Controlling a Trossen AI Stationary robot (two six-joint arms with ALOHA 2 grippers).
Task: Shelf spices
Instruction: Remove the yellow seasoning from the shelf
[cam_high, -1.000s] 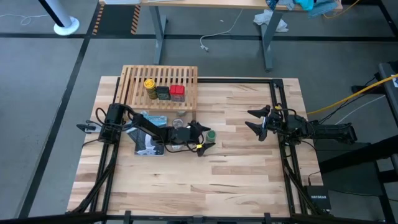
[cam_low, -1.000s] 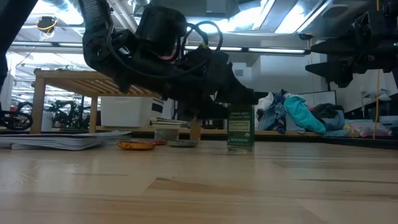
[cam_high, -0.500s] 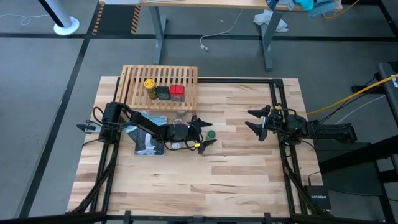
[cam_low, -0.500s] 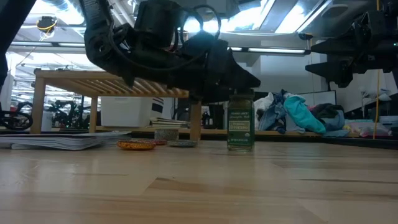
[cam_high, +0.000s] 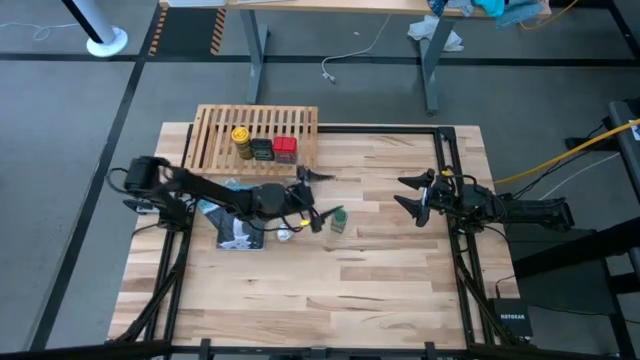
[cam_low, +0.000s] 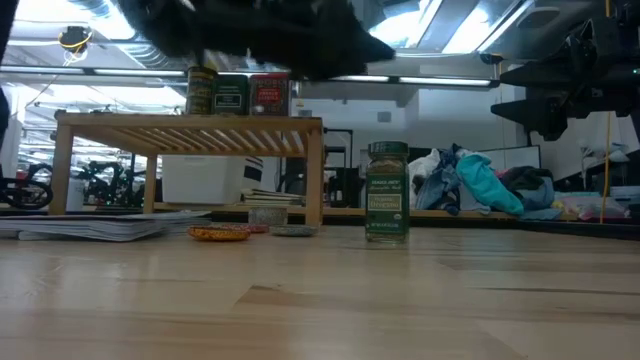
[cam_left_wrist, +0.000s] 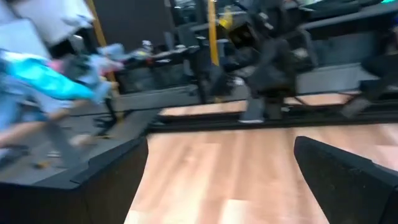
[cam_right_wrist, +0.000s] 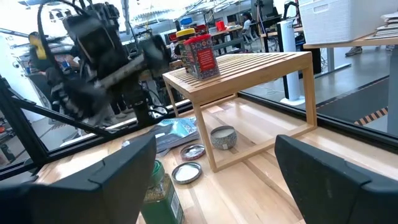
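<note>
The green-capped jar (cam_high: 339, 220) stands upright on its base on the tabletop (cam_low: 387, 205), clear of the shelf. My left gripper (cam_high: 318, 202) hangs open above and just left of it, raised high in the low view (cam_low: 330, 40); nothing lies between its fingers in the left wrist view (cam_left_wrist: 217, 180). The slatted shelf (cam_high: 257, 138) carries the yellow-capped jar (cam_high: 241, 140), the black tin (cam_high: 262, 148) and the red tin (cam_high: 285, 148) on top. My right gripper (cam_high: 400, 194) waits open at the table's right side (cam_right_wrist: 214, 180).
A flat blue-and-white packet (cam_high: 235, 225) lies under my left arm. Small silvery round tins (cam_right_wrist: 222, 137) sit under and beside the shelf (cam_low: 292, 230). Bare tabletop (cam_high: 330, 290) stretches along the near side and between the jar and my right gripper.
My left gripper, which stood low around the green-capped jar's top, has risen clear of it. The jar stays upright where it was.
</note>
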